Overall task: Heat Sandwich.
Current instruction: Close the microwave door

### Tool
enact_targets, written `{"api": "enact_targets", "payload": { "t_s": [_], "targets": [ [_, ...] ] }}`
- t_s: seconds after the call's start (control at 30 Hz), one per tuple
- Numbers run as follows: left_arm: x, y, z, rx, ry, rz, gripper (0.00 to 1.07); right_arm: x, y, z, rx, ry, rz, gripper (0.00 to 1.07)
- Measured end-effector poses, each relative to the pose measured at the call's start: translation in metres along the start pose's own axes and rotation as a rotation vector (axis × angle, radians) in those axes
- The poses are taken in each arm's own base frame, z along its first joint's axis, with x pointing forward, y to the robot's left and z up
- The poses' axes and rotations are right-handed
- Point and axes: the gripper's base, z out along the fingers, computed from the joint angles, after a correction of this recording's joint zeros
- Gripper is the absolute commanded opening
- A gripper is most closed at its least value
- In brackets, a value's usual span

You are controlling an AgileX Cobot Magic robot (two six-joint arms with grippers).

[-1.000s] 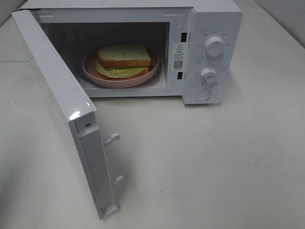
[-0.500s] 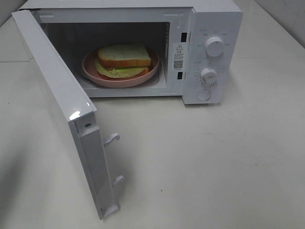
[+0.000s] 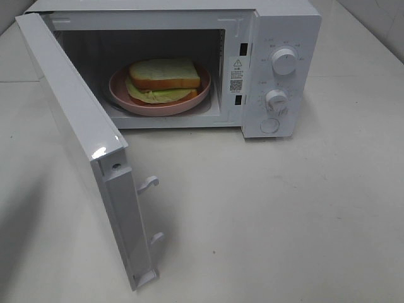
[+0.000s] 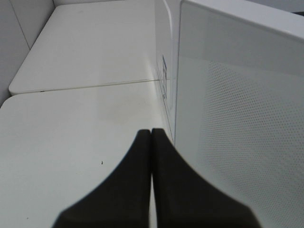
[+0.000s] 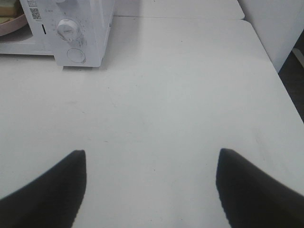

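A white microwave stands on the pale bench with its door swung wide open toward the left, two latch hooks showing on the door's free edge. The sandwich sits inside the cavity on a pink plate, its top bread slice slightly askew over a green layer, and it is narrower than the plate. On the control panel at the right of the cavity are an upper knob, a lower knob and a round button below them. Neither arm shows in the high view. In the left wrist view the left pincer is closed, its two dark fingers pressed together with nothing between them, and it is above the bench just beside the outer face of the door with its dotted window. In the right wrist view the right pincer is spread wide and empty above bare bench, well apart from the microwave, facing its control panel from the front right.
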Motion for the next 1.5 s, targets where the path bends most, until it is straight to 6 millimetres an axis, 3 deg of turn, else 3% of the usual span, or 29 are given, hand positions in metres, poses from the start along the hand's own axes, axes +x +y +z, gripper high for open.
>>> {"api": "enact_targets", "payload": {
  "t_s": [0.37,0.73,1.1,1.5],
  "targets": [
    [0.017,-0.016,0.029,0.177,-0.063,-0.003,0.00,0.000,0.000,0.000,0.000,0.000,0.000,0.74],
    [0.023,-0.028,0.046,0.276,-0.049,-0.060,0.00,0.000,0.000,0.000,0.000,0.000,0.000,0.74],
    [0.029,-0.063,0.058,0.383,-0.011,-0.055,0.00,0.000,0.000,0.000,0.000,0.000,0.000,0.74],
    [0.012,-0.101,0.073,0.448,-0.066,-0.074,0.00,0.000,0.000,0.000,0.000,0.000,0.000,0.74]
  ]
}}
